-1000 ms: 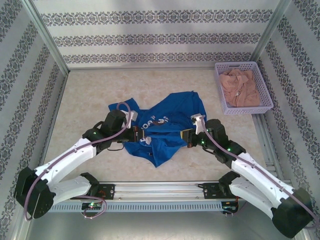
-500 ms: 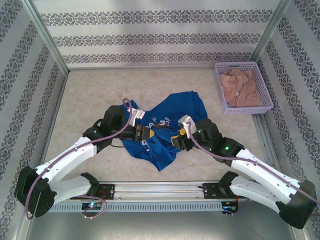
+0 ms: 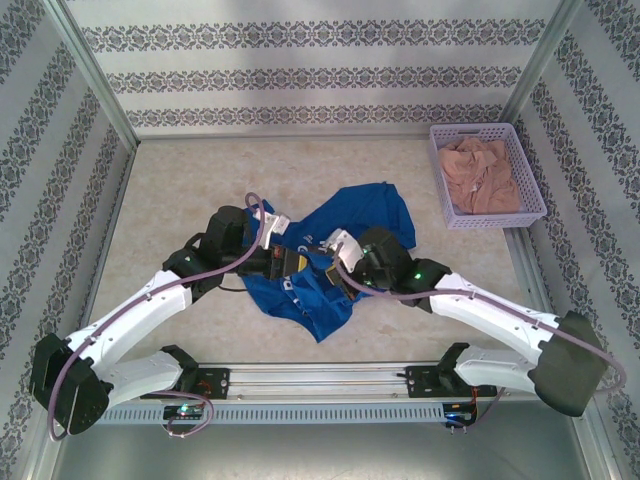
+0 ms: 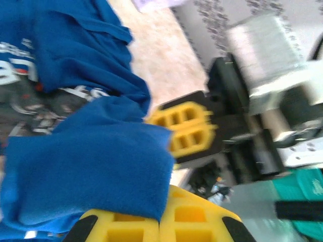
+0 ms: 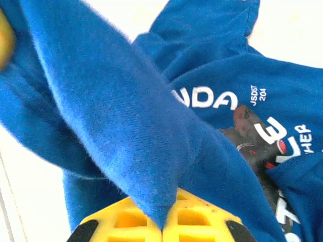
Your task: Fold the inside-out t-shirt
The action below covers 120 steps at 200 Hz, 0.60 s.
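The royal-blue t-shirt (image 3: pixel 350 225) lies crumpled mid-table with white lettering showing. My left gripper (image 3: pixel 300 263) sits at its left side, jaws shut on a fold of the blue t-shirt (image 4: pixel 91 166) pinched between its yellow fingertips (image 4: pixel 202 222). My right gripper (image 3: pixel 325 262) is close beside it over the shirt's middle, shut on a peaked fold of the t-shirt (image 5: pixel 126 136) that runs down between its yellow fingertips (image 5: pixel 197 222). The right gripper's yellow pads (image 4: pixel 189 128) appear just ahead of the left one. White print (image 5: pixel 212 99) is visible on the fabric beyond.
A lilac basket (image 3: pixel 532 190) holding a pinkish-beige garment (image 3: pixel 480 175) stands at the back right. Patterned walls (image 3: pixel 300 75) enclose the table on three sides. A metal rail (image 3: pixel 320 380) runs along the near edge by the arm bases.
My right gripper has travelled left across the shirt toward the left gripper, now almost meeting it, and the shirt's near portion has bunched. The left arm rose and shifted a little sideways.
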### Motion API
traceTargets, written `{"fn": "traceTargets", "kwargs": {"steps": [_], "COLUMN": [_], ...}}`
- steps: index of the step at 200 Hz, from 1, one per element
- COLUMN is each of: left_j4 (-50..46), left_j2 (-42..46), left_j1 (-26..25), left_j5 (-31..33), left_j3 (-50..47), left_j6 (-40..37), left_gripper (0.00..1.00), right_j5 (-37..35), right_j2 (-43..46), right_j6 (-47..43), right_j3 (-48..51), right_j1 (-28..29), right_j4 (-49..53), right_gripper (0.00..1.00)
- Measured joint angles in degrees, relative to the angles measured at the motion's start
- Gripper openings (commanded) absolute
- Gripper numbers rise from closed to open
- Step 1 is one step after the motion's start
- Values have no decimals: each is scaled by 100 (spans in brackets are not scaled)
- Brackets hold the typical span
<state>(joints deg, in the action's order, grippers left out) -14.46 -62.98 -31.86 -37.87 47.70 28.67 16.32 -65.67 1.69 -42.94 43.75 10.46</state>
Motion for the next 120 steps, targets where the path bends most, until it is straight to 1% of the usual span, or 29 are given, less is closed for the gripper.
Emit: {"fn": "traceTargets", "kwargs": {"steps": [11,27,39,58,74,89,116,120], "left_j4": [-136,-229,-234,-234,-236,-299,-511,-546], "left_j2": [9,4,-7,-44,-79,-94,-94,-94], "left_j1": [2,11,11,11,11,11,13,11], "left_j5": [361,656,739,822,881,990,1344,1419], "left_j3": [20,20,22,22,22,33,122,142], "left_j6": [-48,-111,-133,-153,-168,-179,-199,-210], "left_gripper": [0,0,0,0,0,0,0,2], "right_j5": [667,1631,2199,2946,3414,3735,4065,4100], "right_j2": [136,297,293,221,125,33,-81,-105], "right_j6": [337,870,1209,1652,1906,1963,1937,1941], "right_j3": [74,219,249,304,323,323,321,321], "right_j1": [-334,-778,-957,-1027,-1027,-1029,-1064,-1064], "right_j4": [-356,-957,-1268,-1700,-1928,-1967,-1794,-1792], "right_gripper": [0,0,0,0,0,0,0,0]}}
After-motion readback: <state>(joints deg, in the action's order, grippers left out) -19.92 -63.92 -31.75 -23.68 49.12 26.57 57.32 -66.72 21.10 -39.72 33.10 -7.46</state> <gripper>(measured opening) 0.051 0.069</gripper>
